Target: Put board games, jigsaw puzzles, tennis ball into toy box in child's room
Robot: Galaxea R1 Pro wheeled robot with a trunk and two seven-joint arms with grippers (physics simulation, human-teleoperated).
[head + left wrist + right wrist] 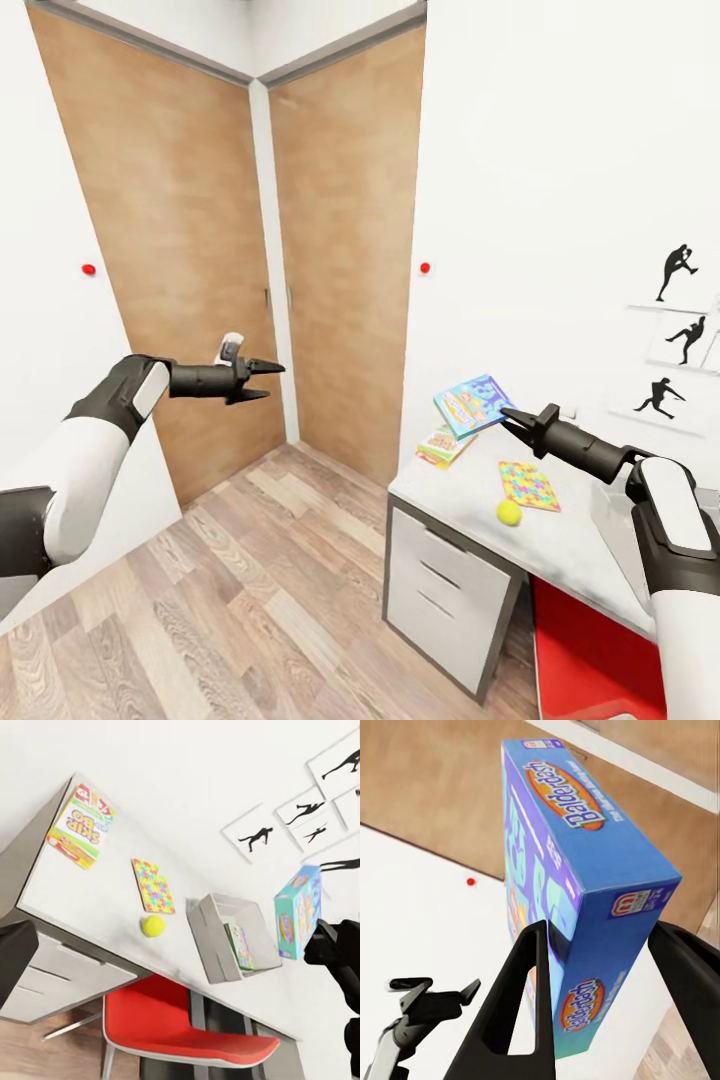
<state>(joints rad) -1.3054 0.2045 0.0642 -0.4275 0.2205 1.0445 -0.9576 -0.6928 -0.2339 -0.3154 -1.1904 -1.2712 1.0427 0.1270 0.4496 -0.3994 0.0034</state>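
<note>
Step in hand: right gripper clamps blue Balderdash board game, carried above table. Left gripper: fingers parted, empty. Next: lower game into toy box.

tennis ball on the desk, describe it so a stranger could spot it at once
Find the white desk against the wall, above the red chair. Near its front edge, beside the flat colourful jigsaw puzzle, lies the tennis ball: the one small, round, yellow-green thing there.
</note>
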